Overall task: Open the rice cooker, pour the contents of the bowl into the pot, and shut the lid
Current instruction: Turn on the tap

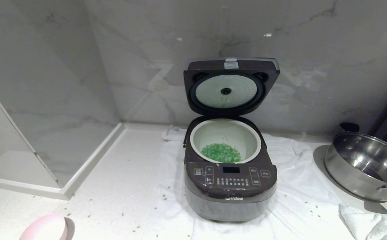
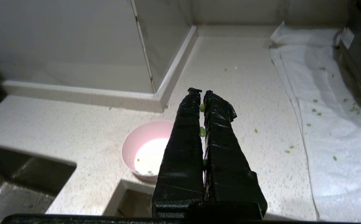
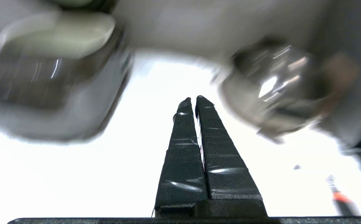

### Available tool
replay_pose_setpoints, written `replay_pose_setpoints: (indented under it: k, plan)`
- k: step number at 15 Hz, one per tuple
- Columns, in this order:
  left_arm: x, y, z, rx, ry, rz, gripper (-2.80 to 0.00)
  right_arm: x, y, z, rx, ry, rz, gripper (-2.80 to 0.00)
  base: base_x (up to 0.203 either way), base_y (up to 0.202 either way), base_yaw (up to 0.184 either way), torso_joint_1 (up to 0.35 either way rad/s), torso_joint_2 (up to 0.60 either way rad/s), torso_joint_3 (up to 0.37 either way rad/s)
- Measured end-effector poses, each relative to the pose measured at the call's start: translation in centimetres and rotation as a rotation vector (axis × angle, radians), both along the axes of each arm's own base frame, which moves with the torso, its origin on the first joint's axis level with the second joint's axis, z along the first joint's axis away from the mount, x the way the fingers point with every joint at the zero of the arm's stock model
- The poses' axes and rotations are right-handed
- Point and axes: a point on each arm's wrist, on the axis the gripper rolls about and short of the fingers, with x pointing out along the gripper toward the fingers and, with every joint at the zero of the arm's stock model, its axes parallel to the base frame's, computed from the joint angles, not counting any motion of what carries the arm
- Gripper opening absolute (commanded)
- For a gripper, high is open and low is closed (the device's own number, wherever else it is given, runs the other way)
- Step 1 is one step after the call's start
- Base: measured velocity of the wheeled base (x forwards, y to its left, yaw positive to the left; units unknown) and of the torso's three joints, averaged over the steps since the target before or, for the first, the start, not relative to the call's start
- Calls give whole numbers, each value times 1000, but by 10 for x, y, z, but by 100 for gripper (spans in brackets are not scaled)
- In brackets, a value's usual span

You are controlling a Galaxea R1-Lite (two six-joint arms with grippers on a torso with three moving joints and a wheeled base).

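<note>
The rice cooker [image 1: 230, 196] stands on a white towel with its lid [image 1: 230, 86] raised upright, silvery plate facing me. The pale pot [image 1: 196, 137] holds a heap of green contents [image 1: 221, 152]. The pink bowl [image 1: 45, 228] sits at the counter's near left, nearly empty in the left wrist view [image 2: 140, 137], with a few green bits inside. My left gripper [image 2: 201, 91] hovers above the counter beside the bowl, shut, with a few green bits [image 2: 202, 131] stuck between its fingers. My right gripper [image 3: 192, 99] is shut and empty, between the blurred cooker [image 3: 53, 93] and a steel pan. Neither arm shows in the head view.
A shiny steel pan [image 1: 363, 166] with black handles sits at the right, against a dark appliance. The white towel [image 1: 300, 206] spreads under the cooker. Green bits are scattered over towel and counter. A raised ledge with a glass panel [image 1: 90, 160] borders the left. A dark cutout [image 2: 28, 174] lies near the bowl.
</note>
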Motion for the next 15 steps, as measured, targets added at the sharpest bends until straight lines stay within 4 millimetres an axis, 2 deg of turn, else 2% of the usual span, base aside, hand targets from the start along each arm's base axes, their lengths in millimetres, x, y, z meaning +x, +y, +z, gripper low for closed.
replay_pose_setpoints:
  k: [2, 5, 8, 13, 15]
  plan:
    - [2, 0, -3, 3, -2, -3, -280, 10, 1, -19, -5, 34, 27, -280, 0, 0, 0, 0, 0, 0]
    - [2, 0, -5, 63, 8, -9, -280, 25, 1, -37, -48, -31, 34, -280, 0, 0, 0, 0, 0, 0]
    - [3, -1, -5, 37, 3, -31, -280, 28, 1, -46, 11, -20, 38, -280, 0, 0, 0, 0, 0, 0]
    - [4, -3, -13, -3, 52, -143, -280, 29, 1, -47, 50, -15, 22, -280, 0, 0, 0, 0, 0, 0]
    - [4, -3, -15, -17, 59, -117, -280, 29, 1, -47, 56, -15, 20, -280, 0, 0, 0, 0, 0, 0]
